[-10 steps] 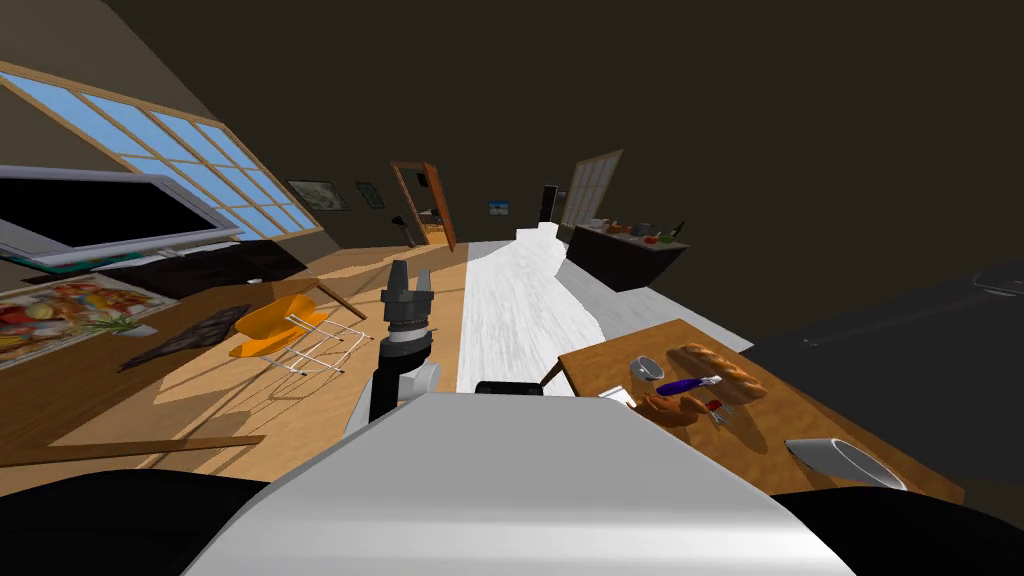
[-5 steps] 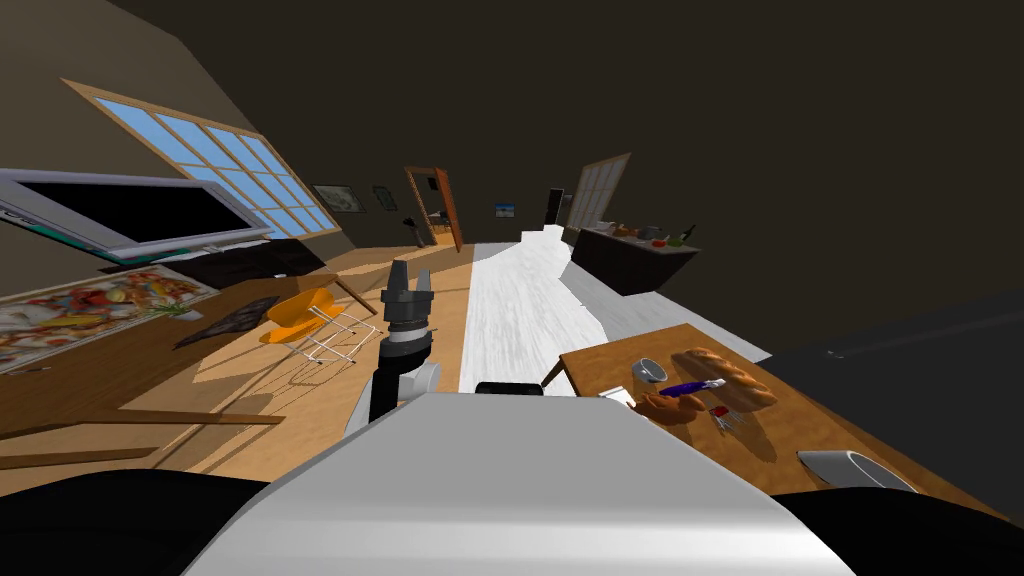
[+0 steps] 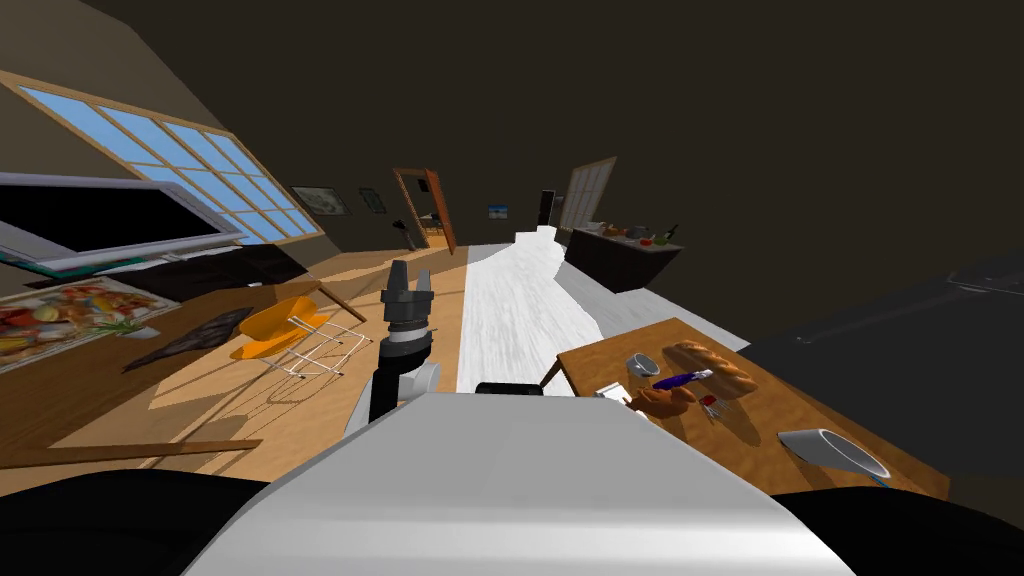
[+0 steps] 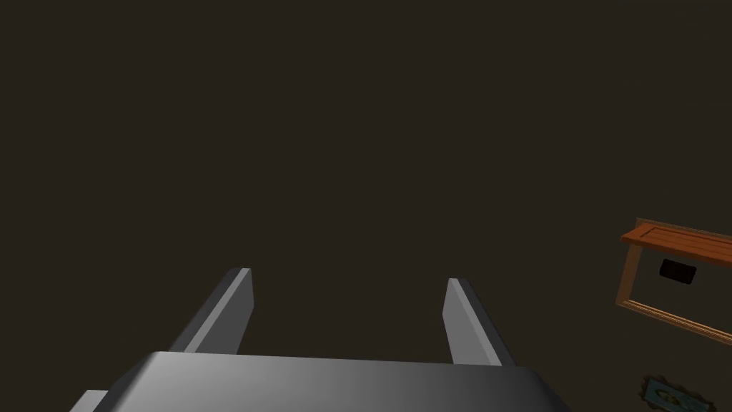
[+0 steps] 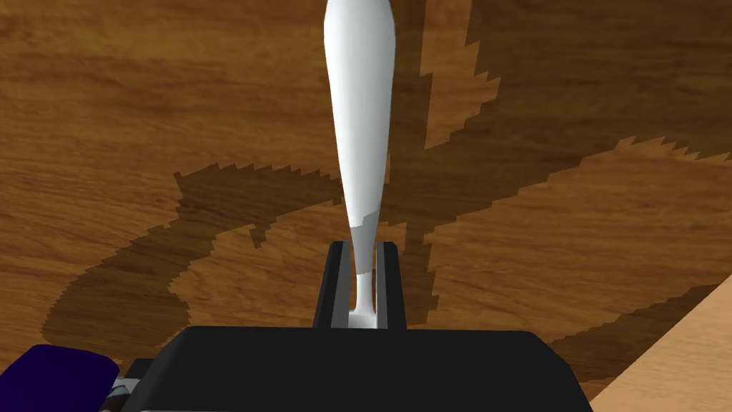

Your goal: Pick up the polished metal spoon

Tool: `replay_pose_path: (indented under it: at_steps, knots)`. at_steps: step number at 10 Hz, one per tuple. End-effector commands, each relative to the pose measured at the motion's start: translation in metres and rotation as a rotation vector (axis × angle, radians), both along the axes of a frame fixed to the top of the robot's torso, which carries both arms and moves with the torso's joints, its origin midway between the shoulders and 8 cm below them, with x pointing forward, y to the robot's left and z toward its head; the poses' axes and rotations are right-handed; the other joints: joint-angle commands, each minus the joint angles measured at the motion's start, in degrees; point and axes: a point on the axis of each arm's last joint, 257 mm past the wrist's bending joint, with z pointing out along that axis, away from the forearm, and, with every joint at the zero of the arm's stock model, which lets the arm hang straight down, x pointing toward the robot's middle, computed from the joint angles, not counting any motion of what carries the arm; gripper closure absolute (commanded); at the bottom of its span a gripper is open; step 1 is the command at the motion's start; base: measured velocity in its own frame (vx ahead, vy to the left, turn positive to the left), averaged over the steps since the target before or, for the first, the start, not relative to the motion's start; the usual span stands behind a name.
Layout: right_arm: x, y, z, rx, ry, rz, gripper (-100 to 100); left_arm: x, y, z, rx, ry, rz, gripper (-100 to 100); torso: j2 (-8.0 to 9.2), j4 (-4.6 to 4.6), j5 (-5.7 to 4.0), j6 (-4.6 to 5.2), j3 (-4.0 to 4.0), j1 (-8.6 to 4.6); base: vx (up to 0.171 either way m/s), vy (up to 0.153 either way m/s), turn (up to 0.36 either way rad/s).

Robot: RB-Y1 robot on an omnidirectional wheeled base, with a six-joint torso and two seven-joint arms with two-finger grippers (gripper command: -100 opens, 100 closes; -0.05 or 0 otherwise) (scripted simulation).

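Note:
The spoon is plain white to light grey, and its long handle runs away from my right gripper over the wooden table. That gripper is shut on the spoon's thin neck, with its dark fingers pressing both sides. The spoon's shadow and the gripper's lie on the wood beneath. My left gripper is raised in front of my chest, away from the table; its fingers stand open with nothing between them.
On the wooden table at my right lie a bread loaf, a purple-handled utensil, a grey cup, a red-handled fork and a grey bowl. An orange chair stands on the floor at left.
The whole head view swayed and swung back, so my camera moved. The left arm holds the same raised pose.

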Motion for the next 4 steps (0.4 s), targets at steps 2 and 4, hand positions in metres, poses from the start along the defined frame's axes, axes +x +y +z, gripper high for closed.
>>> replay_pose_path:
  at_steps: [2,4]
  knots:
    - [0.0055,-0.0059,0.0133,0.000,0.001,0.080,100,0.0000,0.0000,0.0000,0.000,0.000,0.000,0,-0.14,-0.02,0.02,-0.01,-0.08,0.00,0.159,0.029,-0.321]
    - [0.0029,-0.0056,0.0102,-0.001,0.004,0.063,0,0.0000,-0.0001,0.0001,0.000,0.000,0.000,0,-0.11,0.00,-0.01,-0.13,-0.07,-0.02,0.046,0.017,-0.023]
